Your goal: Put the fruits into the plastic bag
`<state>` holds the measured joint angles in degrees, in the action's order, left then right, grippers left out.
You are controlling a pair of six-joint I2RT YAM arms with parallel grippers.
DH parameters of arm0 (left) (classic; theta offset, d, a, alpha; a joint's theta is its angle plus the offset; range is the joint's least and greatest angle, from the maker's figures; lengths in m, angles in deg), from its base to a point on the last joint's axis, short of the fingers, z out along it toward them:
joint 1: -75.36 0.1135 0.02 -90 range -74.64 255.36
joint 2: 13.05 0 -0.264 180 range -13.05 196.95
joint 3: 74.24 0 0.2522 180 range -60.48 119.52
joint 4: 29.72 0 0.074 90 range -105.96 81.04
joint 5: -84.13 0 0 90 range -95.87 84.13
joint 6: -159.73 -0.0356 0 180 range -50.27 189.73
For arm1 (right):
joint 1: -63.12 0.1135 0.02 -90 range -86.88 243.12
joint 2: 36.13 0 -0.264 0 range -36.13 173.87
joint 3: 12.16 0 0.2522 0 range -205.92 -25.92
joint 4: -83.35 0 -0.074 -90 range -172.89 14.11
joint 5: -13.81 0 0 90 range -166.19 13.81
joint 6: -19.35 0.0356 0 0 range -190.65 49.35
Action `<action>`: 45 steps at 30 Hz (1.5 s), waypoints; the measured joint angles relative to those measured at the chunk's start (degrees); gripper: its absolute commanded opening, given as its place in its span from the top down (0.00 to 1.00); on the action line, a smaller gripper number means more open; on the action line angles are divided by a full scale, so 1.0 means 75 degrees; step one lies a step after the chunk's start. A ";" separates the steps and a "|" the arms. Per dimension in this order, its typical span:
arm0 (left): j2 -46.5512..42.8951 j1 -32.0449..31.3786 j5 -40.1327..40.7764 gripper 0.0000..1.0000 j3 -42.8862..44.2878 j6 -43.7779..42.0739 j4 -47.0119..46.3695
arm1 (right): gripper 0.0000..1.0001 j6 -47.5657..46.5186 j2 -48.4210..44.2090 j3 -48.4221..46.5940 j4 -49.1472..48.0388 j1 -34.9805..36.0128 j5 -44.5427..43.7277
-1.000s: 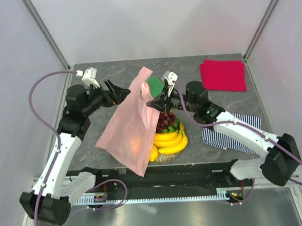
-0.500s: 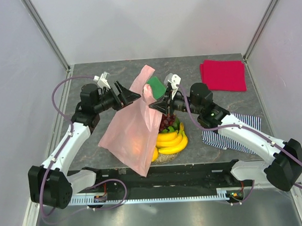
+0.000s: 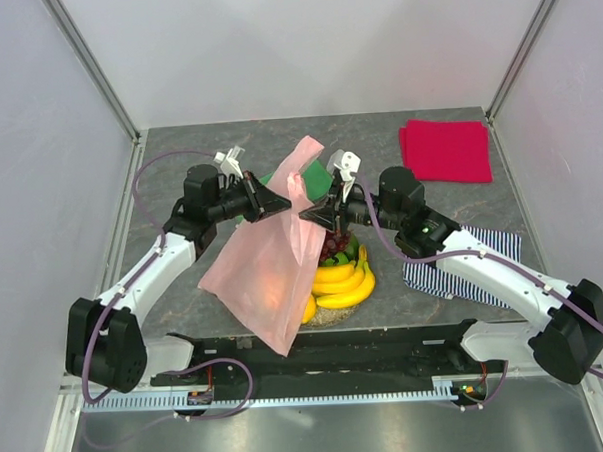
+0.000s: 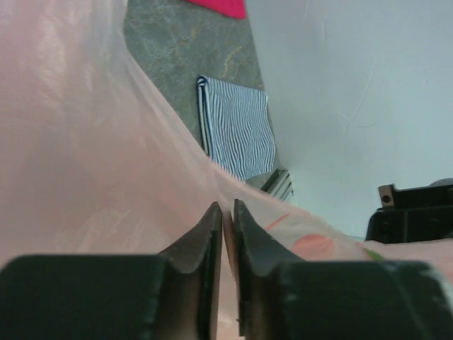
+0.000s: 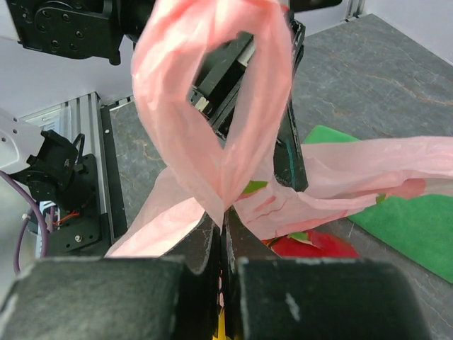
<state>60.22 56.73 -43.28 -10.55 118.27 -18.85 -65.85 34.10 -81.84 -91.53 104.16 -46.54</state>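
Note:
The pale pink plastic bag hangs above the table between my two arms, draping down toward the front edge. My left gripper is shut on the bag's film near its top left edge, and the left wrist view shows the film pinched between the left gripper jaws. My right gripper is shut on a loop handle, which stands up from the right gripper. The fruits sit heaped just right of the bag: yellow bananas, dark grapes, a red piece.
The fruits rest on a speckled plate near the front edge. A green cloth lies behind the bag. A red folded cloth is at the back right, and a striped cloth lies under the right arm.
My left arm reached rightward to the bag and its jaws went from open to shut on the film. The bag's top edge has stayed at about the same height. The right gripper kept hold of the handle.

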 measured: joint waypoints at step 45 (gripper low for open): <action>-0.3241 0.0356 0.1335 0.98 -0.0329 -0.6840 0.1096 | 0.02 0.4199 0.1641 0.0799 -0.2244 -0.0032 -0.2547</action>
<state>35.92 59.39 -33.27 -13.02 66.97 -10.64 -34.36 46.41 -75.86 -108.36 103.92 -65.64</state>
